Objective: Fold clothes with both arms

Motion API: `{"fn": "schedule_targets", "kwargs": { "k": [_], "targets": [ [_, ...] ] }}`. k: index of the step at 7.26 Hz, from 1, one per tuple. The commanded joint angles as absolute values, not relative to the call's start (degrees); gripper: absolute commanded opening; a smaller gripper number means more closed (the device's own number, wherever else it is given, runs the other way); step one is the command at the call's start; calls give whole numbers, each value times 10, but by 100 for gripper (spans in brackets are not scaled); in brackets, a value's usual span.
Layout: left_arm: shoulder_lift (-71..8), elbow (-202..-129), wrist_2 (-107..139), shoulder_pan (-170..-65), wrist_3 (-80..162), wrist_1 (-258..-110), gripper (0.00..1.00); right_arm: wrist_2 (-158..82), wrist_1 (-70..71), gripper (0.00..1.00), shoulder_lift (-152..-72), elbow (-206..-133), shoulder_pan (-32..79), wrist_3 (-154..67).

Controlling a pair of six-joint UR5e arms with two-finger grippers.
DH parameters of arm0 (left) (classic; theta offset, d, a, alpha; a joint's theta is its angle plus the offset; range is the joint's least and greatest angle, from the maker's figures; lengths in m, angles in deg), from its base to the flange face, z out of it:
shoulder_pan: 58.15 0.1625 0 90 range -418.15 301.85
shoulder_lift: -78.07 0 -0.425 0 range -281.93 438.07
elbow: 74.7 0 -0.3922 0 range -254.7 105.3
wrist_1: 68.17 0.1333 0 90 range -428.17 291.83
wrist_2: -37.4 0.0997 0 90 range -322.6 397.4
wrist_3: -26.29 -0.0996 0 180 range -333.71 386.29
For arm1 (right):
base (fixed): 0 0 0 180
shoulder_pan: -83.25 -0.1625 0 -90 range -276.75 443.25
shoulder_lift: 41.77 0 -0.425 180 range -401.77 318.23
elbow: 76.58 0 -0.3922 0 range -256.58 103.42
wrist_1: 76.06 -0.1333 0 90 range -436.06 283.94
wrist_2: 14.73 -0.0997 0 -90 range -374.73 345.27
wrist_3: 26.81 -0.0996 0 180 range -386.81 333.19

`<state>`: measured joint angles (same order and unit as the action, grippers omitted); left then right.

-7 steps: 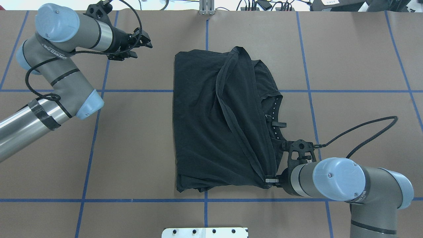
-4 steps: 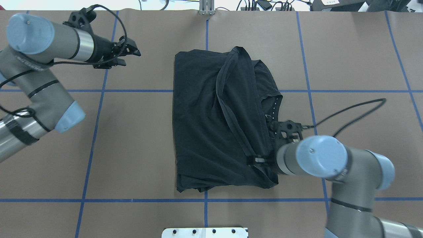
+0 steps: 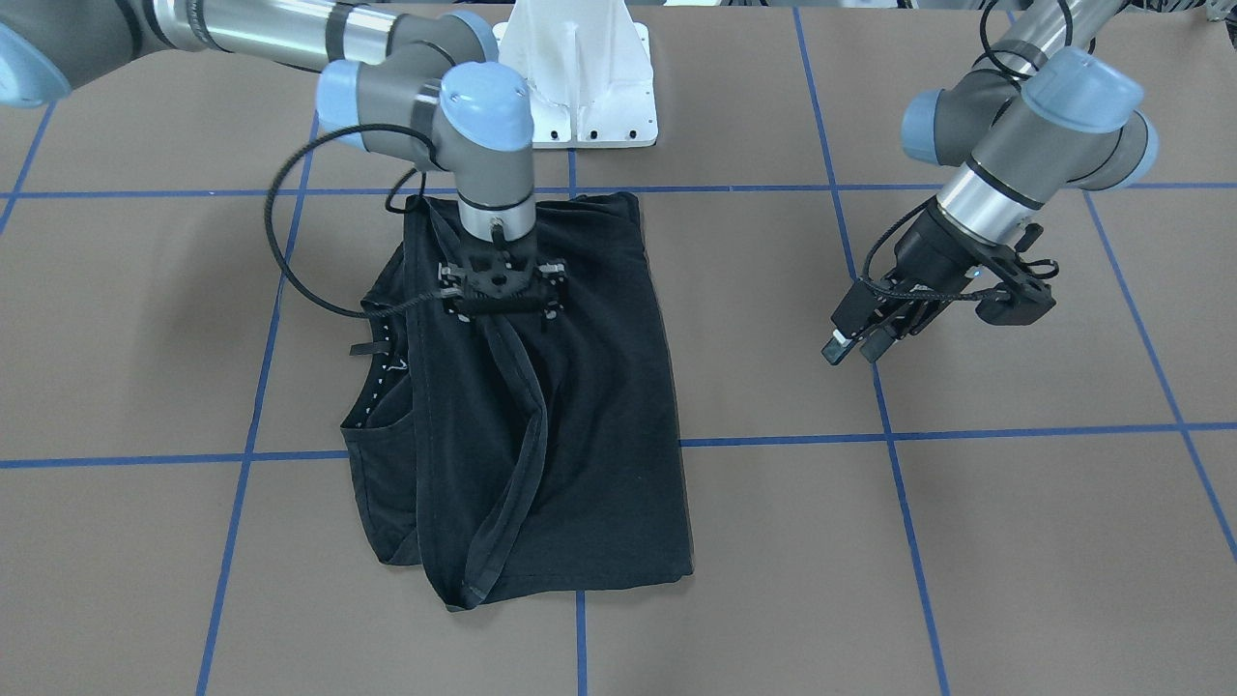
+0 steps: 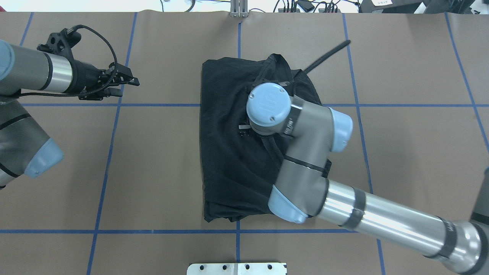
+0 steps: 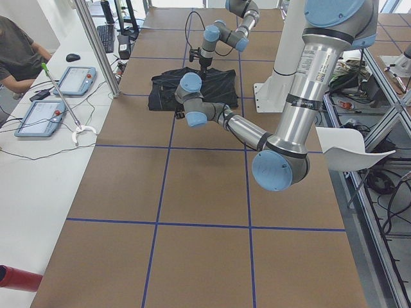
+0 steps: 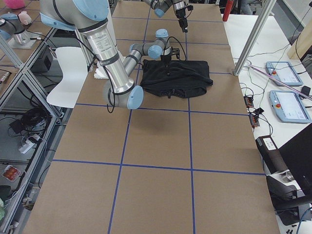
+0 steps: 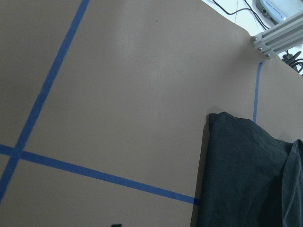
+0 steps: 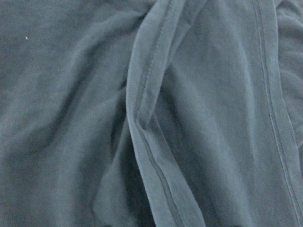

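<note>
The black T-shirt (image 4: 225, 160) lies folded in the middle of the table, also in the front view (image 3: 599, 416). My right gripper (image 3: 498, 314) points straight down over the shirt's middle. It is open above the shirt's hem (image 3: 527, 425), which rises in a ridge. In the overhead view the right wrist (image 4: 267, 109) hides this gripper. The right wrist view shows only close fabric and the hem (image 8: 147, 99). My left gripper (image 4: 130, 86) is open and empty above bare table, well left of the shirt, but right of it in the front view (image 3: 848, 350).
The white pedestal base (image 3: 580, 87) stands at the robot's edge of the table. Blue tape lines (image 4: 110, 152) grid the brown table cover. An aluminium post (image 4: 238, 9) stands at the far edge. Operator tablets (image 6: 287, 105) lie on a side desk.
My right gripper moved from the shirt's near right corner to over its middle, leaving the shirt where it lay. My left arm pulled back to the left, away from the shirt.
</note>
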<state>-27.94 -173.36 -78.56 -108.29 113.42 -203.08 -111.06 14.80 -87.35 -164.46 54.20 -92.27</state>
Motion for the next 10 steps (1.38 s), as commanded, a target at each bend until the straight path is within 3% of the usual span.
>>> {"fn": "schedule_targets", "kwargs": {
  "k": [1, 2, 6, 8, 9, 10],
  "targets": [
    [-273, -1737, -786, -1082, 1134, -2031, 71, -1100, 148, 72, -803, -1547, 521, -883],
    [-273, -1737, -786, -1083, 1134, -2031, 71, -1100, 149, 63, -799, -1542, 518, -874],
    [-272, -1737, -786, -1082, 1134, -2031, 71, -1100, 146, 61, -795, -1522, 519, -868],
    [-272, -1737, -786, -1082, 1134, -2031, 71, -1100, 146, 34, -796, -1521, 519, -866],
    [-272, -1737, -786, -1083, 1134, -2031, 71, -1100, 146, 31, -795, -1519, 519, -866],
    [-272, -1736, -786, -1083, 1134, -2031, 71, -1100, 146, 12, -795, -1518, 519, -865]
  ]
}}
